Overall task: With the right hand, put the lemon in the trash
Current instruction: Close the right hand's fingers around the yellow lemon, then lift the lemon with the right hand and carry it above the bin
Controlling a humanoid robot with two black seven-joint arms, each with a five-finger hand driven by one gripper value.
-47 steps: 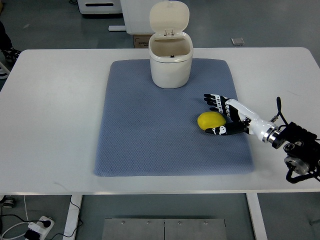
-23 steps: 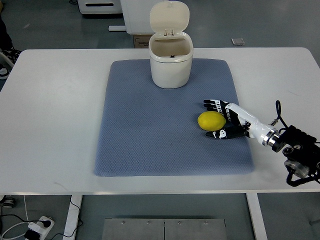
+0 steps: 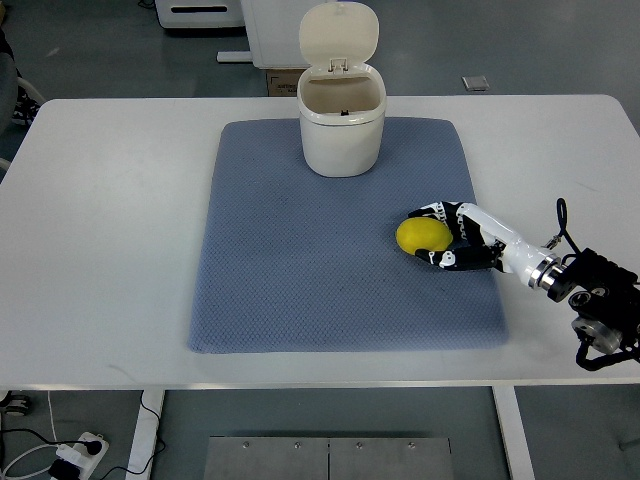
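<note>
A yellow lemon [image 3: 421, 235] lies on the right part of the blue-grey mat [image 3: 300, 260]. My right hand [image 3: 442, 236] reaches in from the right edge and has its black fingers curled around the lemon, fingers behind it and thumb in front. The lemon still rests on the mat. A cream trash bin [image 3: 342, 118] with its lid flipped up stands at the mat's far middle, its inside showing. The left arm does not show.
The white table [image 3: 110, 220] stretches to both sides of the mat. My right forearm and its black wrist cabling [image 3: 595, 305] lie over the table's right front corner. A cardboard box [image 3: 282, 82] sits on the floor behind the bin.
The right hand's fingers and thumb have drawn in around the lemon, from spread beside it to wrapped on it. The lemon has barely shifted.
</note>
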